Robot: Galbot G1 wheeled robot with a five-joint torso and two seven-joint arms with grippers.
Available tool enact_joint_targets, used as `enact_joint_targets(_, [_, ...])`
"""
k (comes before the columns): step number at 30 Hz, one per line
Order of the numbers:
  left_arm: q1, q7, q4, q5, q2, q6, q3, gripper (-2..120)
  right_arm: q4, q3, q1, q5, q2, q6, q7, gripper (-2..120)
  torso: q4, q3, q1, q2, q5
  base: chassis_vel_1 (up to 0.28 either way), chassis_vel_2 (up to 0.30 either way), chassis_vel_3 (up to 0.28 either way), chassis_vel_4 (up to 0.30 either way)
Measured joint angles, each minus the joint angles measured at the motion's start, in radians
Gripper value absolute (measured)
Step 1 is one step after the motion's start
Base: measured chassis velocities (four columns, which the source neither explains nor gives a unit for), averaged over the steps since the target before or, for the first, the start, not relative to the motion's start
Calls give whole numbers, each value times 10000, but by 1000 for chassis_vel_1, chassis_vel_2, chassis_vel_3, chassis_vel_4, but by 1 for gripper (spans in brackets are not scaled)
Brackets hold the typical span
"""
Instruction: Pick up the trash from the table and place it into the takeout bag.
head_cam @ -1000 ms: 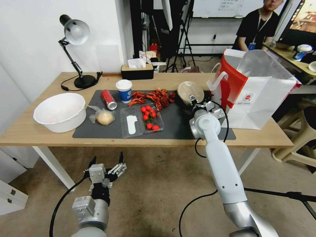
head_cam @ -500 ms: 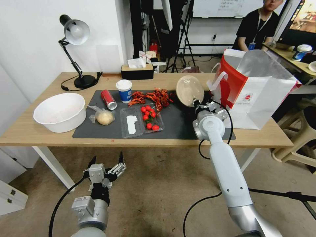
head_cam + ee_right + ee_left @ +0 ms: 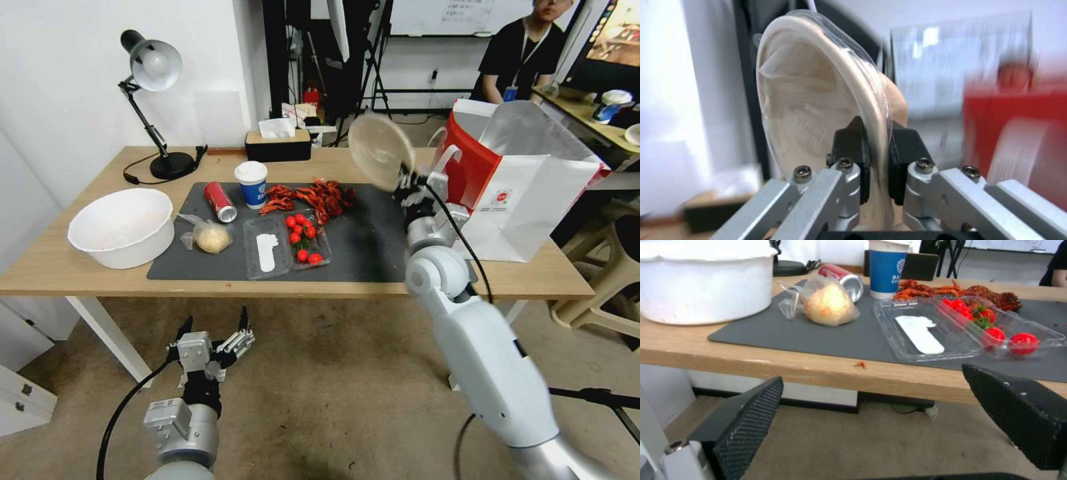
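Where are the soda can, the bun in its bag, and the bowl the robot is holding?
soda can [image 3: 219,201], head view, on its red side.
bun [image 3: 828,304], left wrist view, on the beige bun inside its clear bag.
bowl [image 3: 378,151], head view, on the round lid face, above the right gripper [image 3: 408,185].

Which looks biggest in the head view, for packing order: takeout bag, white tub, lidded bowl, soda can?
1. takeout bag
2. white tub
3. lidded bowl, raised nearer the camera, so unsure
4. soda can

Between the left gripper's [image 3: 889,426] spread black fingers [image 3: 746,420], the table [image 3: 773,365] edge carries a bagged bun [image 3: 829,305], red can [image 3: 842,275], blue cup [image 3: 887,268] and tomato tray [image 3: 996,330].
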Motion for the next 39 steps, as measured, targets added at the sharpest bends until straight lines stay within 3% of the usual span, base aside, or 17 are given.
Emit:
enact_joint_targets(2, [9, -12, -7, 0, -3, -11, -4, 100, 61, -84, 46, -796, -200, 147, -201, 6, 0, 0, 0, 0, 2, 0, 0, 0, 0])
enact_joint_targets(4, [31, -21, -16, 3, -10, -22, -14, 100, 266, -143, 280, -2542, -622, 488, -499, 6, 0, 0, 0, 0, 0, 0, 0, 0, 0])
enact_joint_targets(9, [39, -26, -15, 28, -64, -31, 9, 100, 910, 93, 871, -4174, -1347, 304, -324, 6, 2, 0, 0, 0, -1, 0, 0, 0, 0])
enact_joint_targets(11, [31, -26, -5, 39, -84, -32, 26, 100, 1125, 197, 1041, -4249, -1558, 18, -107, 6, 2, 0, 0, 0, -1, 0, 0, 0, 0])
enact_joint_targets(14, [14, -25, 34, 54, -101, -29, 35, 100, 1791, 711, 1532, -3715, -2419, -1641, 995, 6, 3, 0, 0, 0, 1, 0, 0, 0, 0])
enact_joint_targets(15, [14, -25, 34, 54, -101, -29, 35, 100, 1791, 711, 1532, -3715, -2419, -1641, 995, 6, 3, 0, 0, 0, 1, 0, 0, 0, 0])
enact_joint_targets(16, [9, -26, 41, 54, -96, -22, 26, 100, 2054, 1040, 1648, -3205, -2932, -2583, 1567, 6, 0, 0, 0, 0, 0, 0, 0, 0, 0])
enact_joint_targets(18, [6, -26, 71, 54, -94, -12, 19, 100, 2221, 1401, 1688, -2727, -3514, -3466, 1960, 6, -2, 0, 0, 0, 3, 0, 0, 0, 0])
enact_joint_targets(24, [4, -26, 96, 54, -95, -7, 21, 100, 2254, 1545, 1688, -2363, -3770, -3827, 2136, 6, -3, 0, 0, 0, 1, 0, 0, 0, 0])
enact_joint_targets(27, [-2, -25, 134, 65, -101, -4, 32, 100, 2239, 1712, 1666, -1940, -4049, -4194, 2322, 25, -3, 0, 0, 0, 1, 0, 0, 0, 0])
enact_joint_targets(30, [-6, -2, 172, 77, -111, -2, 55, 100, 2171, 1828, 1575, -1640, -4226, -4336, 2341, 32, -2, 0, -1, 0, -1, 0, 0, 0, 0])
enact_joint_targets(31, [-12, 32, 219, 101, -127, 1, 97, 100, 2045, 1904, 1412, -1495, -4302, -4370, 2318, 39, 0, 0, 0, 0, 0, 0, 0, 0, 0])
enact_joint_targets(33, [-13, 43, 236, 112, -134, 5, 113, 100, 1993, 1928, 1334, -1495, -4310, -4370, 2294, 43, 1, 0, 0, 0, 1, 0, 0, 0, 0])
enact_joint_targets(35, [-16, 70, 257, 140, -141, 19, 131, 100, 1886, 2009, 1075, -1470, -4294, -4409, 2120, 56, 0, 1, 1, 0, 5, 0, 0, 0, 0])
enact_joint_targets(39, [-12, 77, 248, 144, -127, 37, 122, 100, 1925, 2055, 878, -1352, -4244, -4839, 2034, 69, 1, 0, 0, 0, 1, 0, 0, 0, 0])
